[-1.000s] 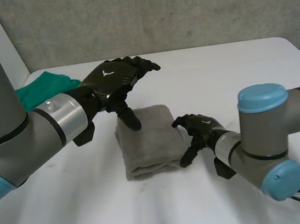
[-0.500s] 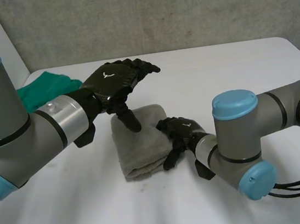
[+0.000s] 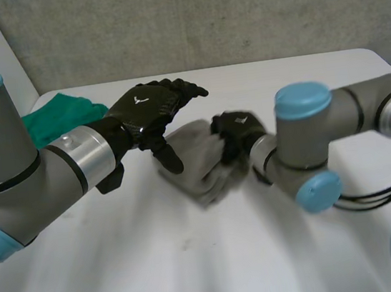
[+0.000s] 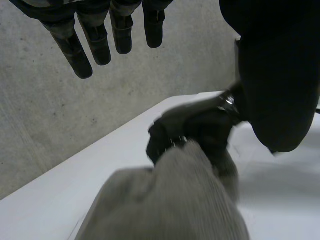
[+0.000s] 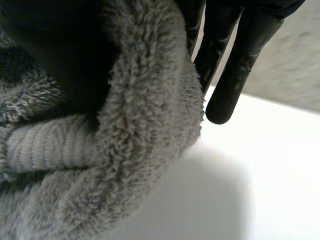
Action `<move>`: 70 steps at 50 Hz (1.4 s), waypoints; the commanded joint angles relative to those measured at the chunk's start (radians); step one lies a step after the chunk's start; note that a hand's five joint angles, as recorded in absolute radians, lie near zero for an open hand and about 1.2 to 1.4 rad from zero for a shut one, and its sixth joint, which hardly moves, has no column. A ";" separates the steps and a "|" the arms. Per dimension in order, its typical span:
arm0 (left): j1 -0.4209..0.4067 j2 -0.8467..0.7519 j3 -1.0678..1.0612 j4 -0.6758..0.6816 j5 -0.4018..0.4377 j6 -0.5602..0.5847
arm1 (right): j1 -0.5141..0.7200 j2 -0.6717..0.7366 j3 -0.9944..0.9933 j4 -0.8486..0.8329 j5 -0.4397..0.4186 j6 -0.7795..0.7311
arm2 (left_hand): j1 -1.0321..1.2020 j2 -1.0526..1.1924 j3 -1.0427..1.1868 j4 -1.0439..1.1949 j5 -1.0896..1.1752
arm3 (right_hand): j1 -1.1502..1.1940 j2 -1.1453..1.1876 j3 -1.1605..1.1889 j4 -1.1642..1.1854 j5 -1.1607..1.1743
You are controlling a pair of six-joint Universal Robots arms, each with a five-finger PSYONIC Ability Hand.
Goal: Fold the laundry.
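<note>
The right hand [image 3: 235, 132] has lifted and moved farther away since a moment ago, and it took the right edge of the grey towel [image 3: 196, 162] with it. The towel was a flat, neat block then. Now it is pushed up into a soft lump, with its right side lifted off the table [image 3: 197, 268].

I think this means the folded towel is being picked up. It could also mean the neat fold is getting messed up.

The right hand has hold of the towel. In the right wrist view a thick fold of it sits between the straight fingers [image 5: 227, 75] and the dark thumb.

The left hand [image 3: 149, 109] hangs just above the far left part of the towel. Its fingers are straight and spread, its thumb points down, and it holds nothing.

The towel is in the middle of the table, between the two hands. Its long way seems to run from far to near, leaning a bit to the right, but it is bunched, so this is hard to tell. A green cloth [image 3: 58, 113] lies far off at the left.
</note>
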 commanded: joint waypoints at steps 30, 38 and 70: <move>-0.030 -0.006 0.007 0.001 -0.039 -0.001 | -0.700 0.437 -0.758 0.235 -0.122 -0.103 | 0.010 -0.006 -0.010 -0.006 -0.022 | 0.508 0.262 0.278 0.209 0.307; -0.038 -0.005 -0.008 -0.002 -0.041 -0.002 | -0.720 0.445 -0.794 0.301 -0.052 -0.216 | 0.010 -0.006 -0.010 -0.006 -0.022 | -0.464 -0.710 -0.694 -0.763 -0.665; -0.004 0.006 -0.052 0.003 -0.039 -0.001 | -0.726 -0.004 -0.454 0.317 0.077 -0.554 | 0.010 -0.006 -0.010 -0.006 -0.022 | -0.714 -0.960 -0.944 -1.013 -0.915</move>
